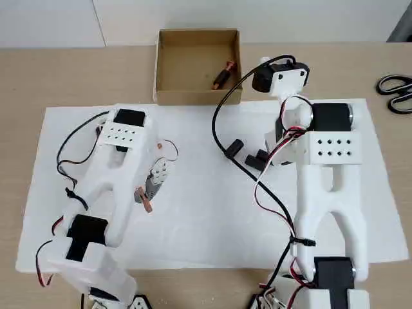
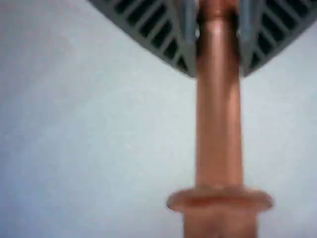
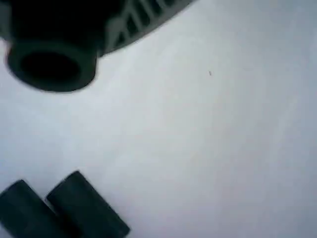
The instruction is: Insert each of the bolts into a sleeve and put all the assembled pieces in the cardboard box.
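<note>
To mate them cleanly, I would line the copper bolt (image 2: pixel 218 124) up with the open bore of the black sleeve (image 3: pixel 49 64) before pushing slowly, so neither twists in its grip. Well short of the cardboard box (image 1: pixel 196 96), the left end effector (image 2: pixel 218 15) is clamped on the bolt, whose flanged end juts past its tips. Nearer the box, the right end effector (image 1: pixel 267 156) appears closed on the sleeve.

Bolt (image 2: pixel 218 114) is smooth coppery metal (faint sheen); each sleeve (image 3: pixel 84 206) matt black; box (image 1: pixel 193 96) plain cardboard.
</note>
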Tool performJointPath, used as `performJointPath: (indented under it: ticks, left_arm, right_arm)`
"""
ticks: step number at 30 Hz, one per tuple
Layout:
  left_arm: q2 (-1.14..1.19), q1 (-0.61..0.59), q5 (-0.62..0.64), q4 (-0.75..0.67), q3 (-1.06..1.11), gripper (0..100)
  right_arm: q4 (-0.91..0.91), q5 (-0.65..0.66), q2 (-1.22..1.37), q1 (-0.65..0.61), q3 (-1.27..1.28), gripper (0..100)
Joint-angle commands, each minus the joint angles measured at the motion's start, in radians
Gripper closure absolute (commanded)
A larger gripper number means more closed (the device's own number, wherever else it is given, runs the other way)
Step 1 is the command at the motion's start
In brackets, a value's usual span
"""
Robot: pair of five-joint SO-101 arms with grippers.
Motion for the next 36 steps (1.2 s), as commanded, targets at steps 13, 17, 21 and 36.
performJointPath:
  ticks: [13, 17, 21, 36]
  left_arm:
    - [-0.005, -0.06, -0.85, -0.021, 0.061, 99]
    - [-0.006, -0.063, -0.896, -0.021, 0.076, 97]
    - [-0.008, -0.064, -0.899, -0.041, 0.076, 90]
    - [-0.005, -0.055, -0.931, -0.157, 0.107, 90]
  right_arm:
    - [-0.004, 0.008, -0.042, 0.005, -0.003, 99.5]
    - [-0.004, 0.008, -0.042, 0.005, -0.003, 99.5]
    - [-0.001, 0.008, -0.042, 0.005, -0.003, 99.5]
    - [0.001, 0.008, -0.042, 0.005, -0.003, 99.5]
